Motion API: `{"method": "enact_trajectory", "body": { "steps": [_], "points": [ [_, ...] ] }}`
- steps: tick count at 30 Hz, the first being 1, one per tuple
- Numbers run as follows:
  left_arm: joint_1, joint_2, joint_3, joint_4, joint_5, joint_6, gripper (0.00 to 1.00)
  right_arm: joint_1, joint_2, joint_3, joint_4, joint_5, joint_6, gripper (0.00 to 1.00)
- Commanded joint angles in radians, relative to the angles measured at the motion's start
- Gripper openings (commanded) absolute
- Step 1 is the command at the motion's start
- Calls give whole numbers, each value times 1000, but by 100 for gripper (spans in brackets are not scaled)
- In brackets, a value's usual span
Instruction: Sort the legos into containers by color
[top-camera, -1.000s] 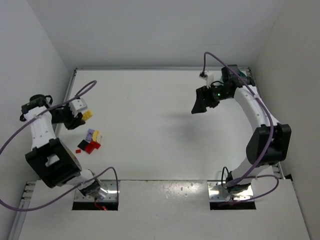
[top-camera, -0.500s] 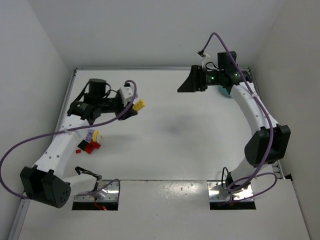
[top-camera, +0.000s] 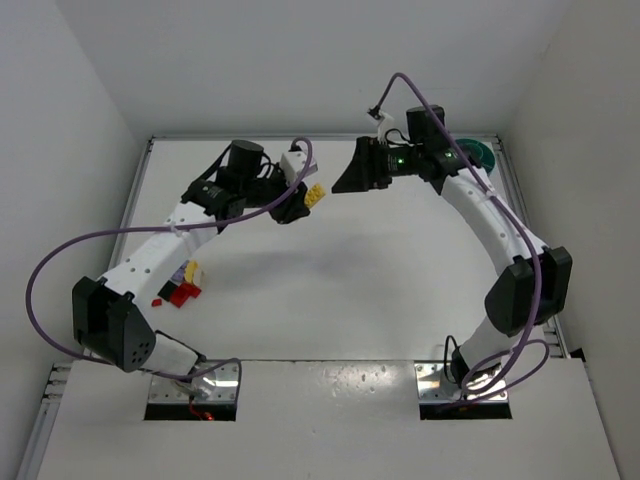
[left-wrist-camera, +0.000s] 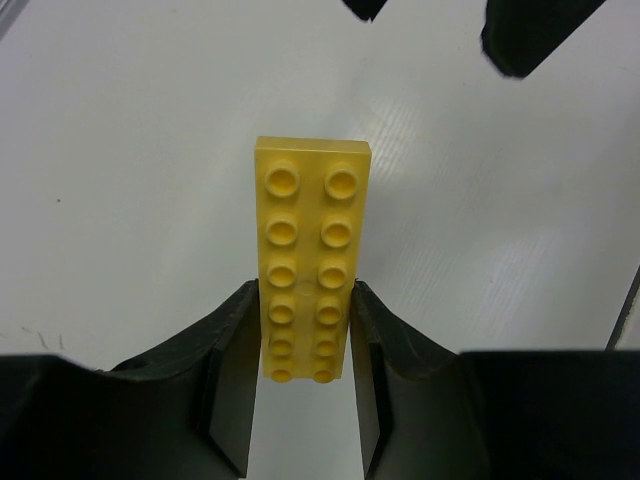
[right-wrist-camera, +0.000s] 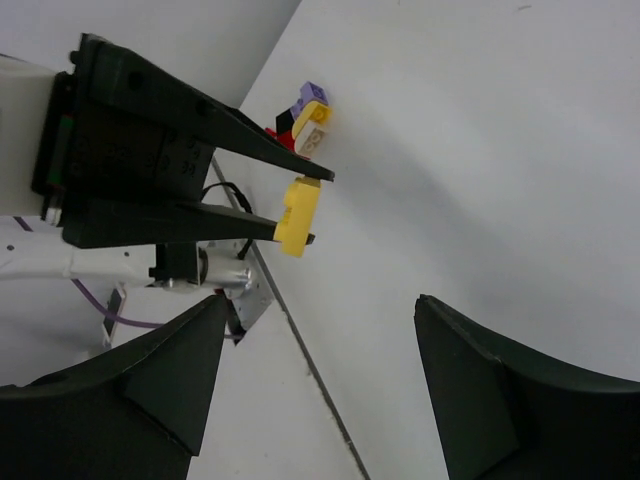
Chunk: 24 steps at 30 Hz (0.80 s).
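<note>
My left gripper (left-wrist-camera: 302, 300) clamped on yellow brick (left-wrist-camera: 308, 220), far centre; right gripper (right-wrist-camera: 318, 315) spread wide, facing it; teal dish (top-camera: 478, 153) far right

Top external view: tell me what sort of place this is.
Likely a robot test bench in a lab: a white table boxed in by plain white walls, two robot arms bolted at its near edge, and toy bricks to sort.

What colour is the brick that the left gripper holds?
Yellow; the brick shows best in the left wrist view.
</note>
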Motion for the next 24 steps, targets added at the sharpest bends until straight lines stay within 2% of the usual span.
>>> {"method": "enact_trajectory", "body": {
  "steps": [1,14,18,24],
  "points": [
    [-24,8,53,40,-13,-23,28,16,20,-21,71,-21,47,76],
    [-52,28,62,40,-13,-5,29,43,70,-3,122,-40,88,75],
    [-61,38,62,40,-22,6,31,52,70,-24,151,-82,110,54],
    [-81,47,62,40,-31,17,32,62,80,-34,181,-124,119,48]
  ]
}}
